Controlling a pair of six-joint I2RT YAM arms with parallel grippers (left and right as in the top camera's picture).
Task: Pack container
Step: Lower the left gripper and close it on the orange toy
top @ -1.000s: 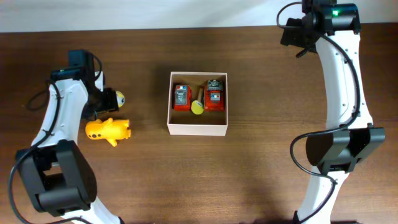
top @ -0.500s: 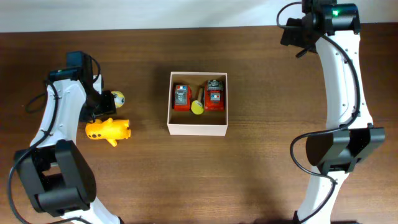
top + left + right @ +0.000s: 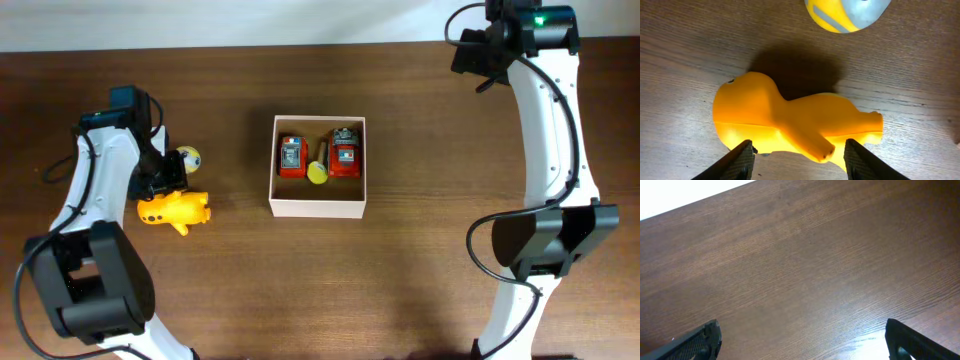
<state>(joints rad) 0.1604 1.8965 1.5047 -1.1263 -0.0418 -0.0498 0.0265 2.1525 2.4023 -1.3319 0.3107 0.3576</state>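
The container (image 3: 319,208) sits in the middle of the counter (image 3: 420,290), red toys (image 3: 291,157) inside and bare floor left beside them; well to its left lies the yellow toy (image 3: 790,120), a round toy (image 3: 847,12) near it; my left tool (image 3: 800,160) hovers part open above the yellow toy, not pinching; I should centre on its thick body, squeeze gently, lift straight; my right tool (image 3: 800,342) gapes empty.

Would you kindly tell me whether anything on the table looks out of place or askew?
Nothing looks spilled or damaged. Two toys sit outside the container: a yellow toy lying on its side to its left, and a small round toy just beside it.
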